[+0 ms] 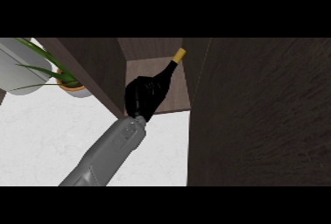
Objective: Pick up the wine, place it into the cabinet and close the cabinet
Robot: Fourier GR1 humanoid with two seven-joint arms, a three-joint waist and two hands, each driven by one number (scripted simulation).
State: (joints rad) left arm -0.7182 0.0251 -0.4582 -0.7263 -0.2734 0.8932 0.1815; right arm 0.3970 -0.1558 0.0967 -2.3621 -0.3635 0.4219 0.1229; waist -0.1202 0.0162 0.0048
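The wine bottle [169, 71] is dark with a yellow cap [180, 54]. It leans with its neck pointing up and right, inside the cabinet's open compartment [143, 66]. My left hand [143, 97] is curled round the bottle's body and hides most of it. The forearm [110, 151] comes in from the lower left. The bottle's base is hidden, so I cannot tell whether it rests on the shelf floor. The cabinet's dark wooden door [258, 113] stands open at the right and fills that side of the view. My right hand does not show.
The cabinet's left side wall [93, 65] slants down to the white counter [45, 140]. A potted green plant [70, 83] and a grey object [19, 65] stand at the far left, behind the counter.
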